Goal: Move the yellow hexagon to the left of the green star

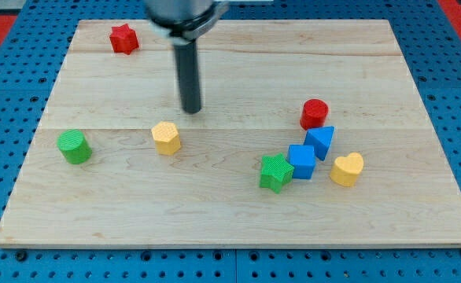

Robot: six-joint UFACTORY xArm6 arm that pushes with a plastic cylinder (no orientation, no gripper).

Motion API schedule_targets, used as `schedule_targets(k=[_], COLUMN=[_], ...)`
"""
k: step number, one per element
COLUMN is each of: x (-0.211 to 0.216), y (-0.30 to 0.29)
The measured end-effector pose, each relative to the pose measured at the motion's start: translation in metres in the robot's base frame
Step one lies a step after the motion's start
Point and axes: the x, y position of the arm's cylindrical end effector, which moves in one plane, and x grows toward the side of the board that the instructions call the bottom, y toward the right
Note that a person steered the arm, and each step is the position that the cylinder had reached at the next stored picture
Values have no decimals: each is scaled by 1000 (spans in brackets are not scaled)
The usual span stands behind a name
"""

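Note:
The yellow hexagon (pixel 166 137) lies on the wooden board left of centre. The green star (pixel 275 172) lies to the right of it, lower down, touching a blue cube (pixel 301 161). My tip (pixel 191 110) is above and slightly right of the yellow hexagon, a short gap away from it. The rod comes down from the view's top.
A green cylinder (pixel 74 147) sits at the left. A red star (pixel 123 38) is at the top left. A red cylinder (pixel 314 114), a blue block (pixel 320 141) and a yellow heart (pixel 347 168) cluster at the right near the green star.

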Motion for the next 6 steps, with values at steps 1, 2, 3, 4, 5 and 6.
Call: schedule_targets(k=[1,2,3,4,5,6], x=[33,50,65,97,85,75], y=[-38,-61,-105,-89,-47,-72])
